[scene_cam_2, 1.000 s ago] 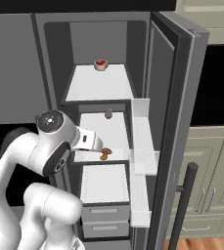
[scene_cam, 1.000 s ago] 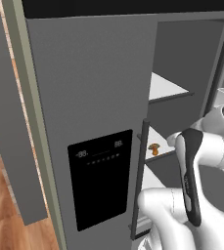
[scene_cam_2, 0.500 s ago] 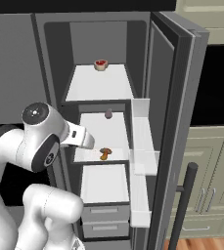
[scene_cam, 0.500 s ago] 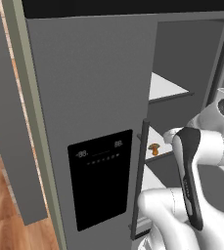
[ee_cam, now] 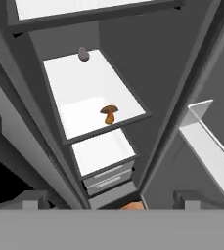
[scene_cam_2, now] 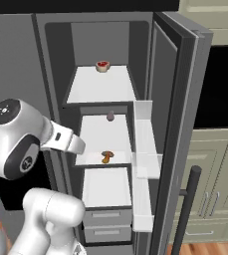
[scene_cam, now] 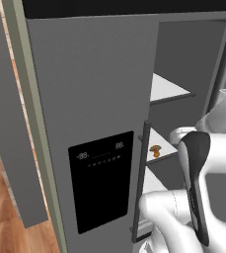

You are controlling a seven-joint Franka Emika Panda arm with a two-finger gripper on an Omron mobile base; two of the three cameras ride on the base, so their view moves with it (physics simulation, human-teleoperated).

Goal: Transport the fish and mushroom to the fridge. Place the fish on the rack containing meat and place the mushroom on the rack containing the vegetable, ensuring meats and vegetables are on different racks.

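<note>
Mushroom (ee_cam: 109, 114) sat on the middle rack (ee_cam: 72, 93); hand (ee_cam: 108, 197) hung spread and empty. Fish looked next.

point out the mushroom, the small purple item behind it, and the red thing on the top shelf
mushroom (scene_cam_2: 107, 156), right base view, on its cap.
small purple item (scene_cam_2: 110, 116), right base view, on its body.
red-topped item (scene_cam_2: 102, 66), right base view, on its top.

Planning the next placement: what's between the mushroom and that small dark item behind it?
Bare white shelf lies between the mushroom and the dark item, seen in the right base view.
</note>
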